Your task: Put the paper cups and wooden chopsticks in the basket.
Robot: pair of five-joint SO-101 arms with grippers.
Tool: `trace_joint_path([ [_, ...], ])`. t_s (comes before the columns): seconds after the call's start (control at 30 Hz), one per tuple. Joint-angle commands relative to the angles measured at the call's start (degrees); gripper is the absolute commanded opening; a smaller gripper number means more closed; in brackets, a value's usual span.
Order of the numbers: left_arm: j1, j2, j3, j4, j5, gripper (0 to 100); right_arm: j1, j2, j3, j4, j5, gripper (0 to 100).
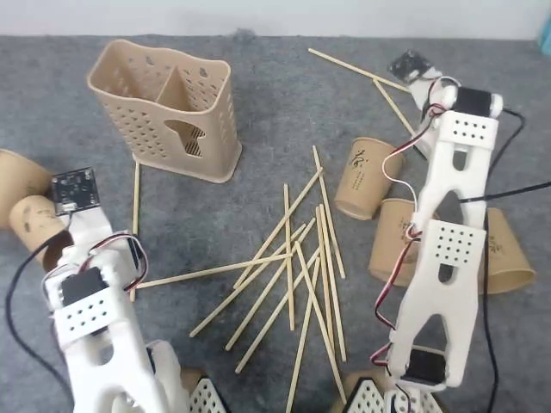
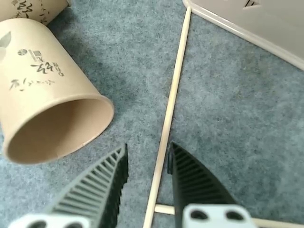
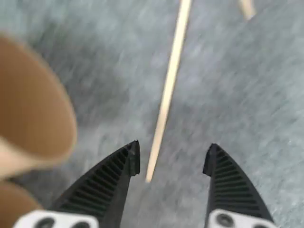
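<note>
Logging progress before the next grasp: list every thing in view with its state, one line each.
Basket, upright, nothing visible inside.
Cup by the left arm, on its side, empty.
Cup near the pile, on its side.
Chopstick pile, loose on the mat, crossed.
Left jaws, open, astride the chopstick by the basket.
Right jaws, open, the end of another chopstick between them.

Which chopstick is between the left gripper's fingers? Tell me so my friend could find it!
Find the tan basket at the back left of the table. From its near left corner one wooden chopstick runs forward, passing between the fingers of the open left gripper. Unlike the crisscrossed pile of chopsticks in the middle, it lies off by itself beside a tipped paper cup.
</note>
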Motion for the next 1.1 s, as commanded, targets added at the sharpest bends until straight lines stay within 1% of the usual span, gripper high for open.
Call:
trace_joint_path([
  [0.0, 0.00, -1.49, -0.31, -1.76, -0.62, 13, 0.57, -1.01, -3.87, 4.00, 1.76, 23.2],
  [0.37, 0.00, -1.14, -0.31, -2.02, -0.62, 13, 0.66, 7.08, -4.31, 2.33, 1.14, 23.2],
  [0.57, 0.00, -1.14, -0.31, -2.02, -0.62, 13, 3.91, 10.07, -4.31, -2.15, -1.14, 22.9],
  [0.63, 0.00, -1.14, -0.31, -2.02, -0.62, 13, 4.26, 10.68, -4.31, -1.89, -0.97, 19.0],
  [0.67, 0.00, -1.14, -0.31, -2.02, -0.62, 13, 4.35, 10.77, -4.13, -1.80, -1.05, 14.8],
  [0.73, 0.00, -1.23, -0.31, -2.02, -0.62, 13, 4.00, 10.86, -3.96, -1.36, -1.14, 2.9],
  [0.77, 0.00, -1.23, -0.31, -2.02, -0.62, 13, 3.91, 10.77, -4.22, -0.40, -1.14, 0.0],
  [0.8, 0.00, -1.23, -0.31, -2.02, -0.62, 13, 3.91, 10.33, -4.31, 0.92, -1.14, 2.3],
  [0.9, 0.00, -1.23, -0.31, -2.02, -0.62, 13, 3.56, 8.84, -6.68, 4.44, -1.23, 0.8],
  [0.93, 0.00, -1.23, -0.31, -2.02, -0.62, 13, 3.82, 8.04, -7.91, 4.62, -2.20, 1.0],
  [1.0, 0.00, -1.23, -0.31, -2.02, -0.62, 13, 5.05, 6.20, -10.37, 4.44, -6.68, 0.8],
  [1.07, 0.00, -1.23, -0.31, -2.02, -0.62, 13, 5.93, 3.38, -11.87, 4.44, -9.05, 0.9],
])
